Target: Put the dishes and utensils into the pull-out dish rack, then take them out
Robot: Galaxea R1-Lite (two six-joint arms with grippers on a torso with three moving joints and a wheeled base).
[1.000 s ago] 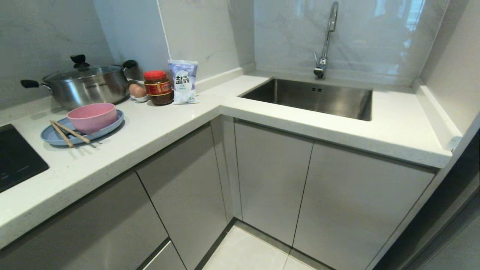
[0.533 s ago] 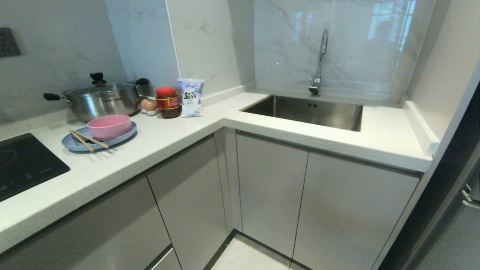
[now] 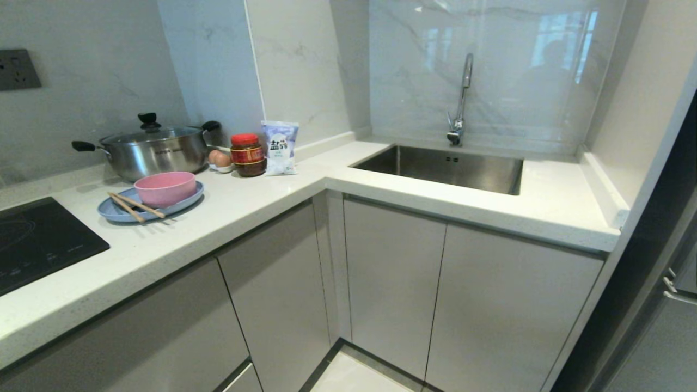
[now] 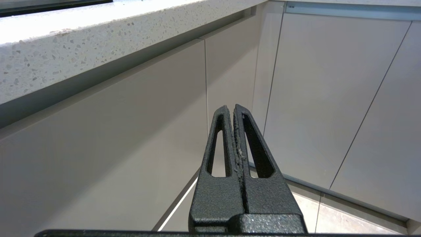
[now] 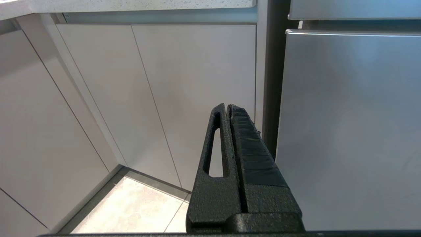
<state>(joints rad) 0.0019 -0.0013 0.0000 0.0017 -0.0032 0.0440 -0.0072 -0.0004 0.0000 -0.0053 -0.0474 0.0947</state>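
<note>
Only the head camera has tilted up, revealing a wall socket [image 3: 19, 69]; plate [image 3: 117, 209], bowl [image 3: 165, 188] and chopsticks [image 3: 135, 206] wait untouched, left gripper [image 4: 234, 110] and right gripper [image 5: 227, 108] clenched empty, rack unopened.

On my left I see a steel lidded pot [image 3: 155, 151] at the far edge of the table [image 3: 261, 207], then eggs [image 3: 219, 158], a red-capped jar [image 3: 248, 154] and a salt bag [image 3: 280, 147]. Far right sits the sink [image 3: 444, 167] under its tap [image 3: 460, 100]; a black cooktop [image 3: 38, 245] lies near left.
</note>
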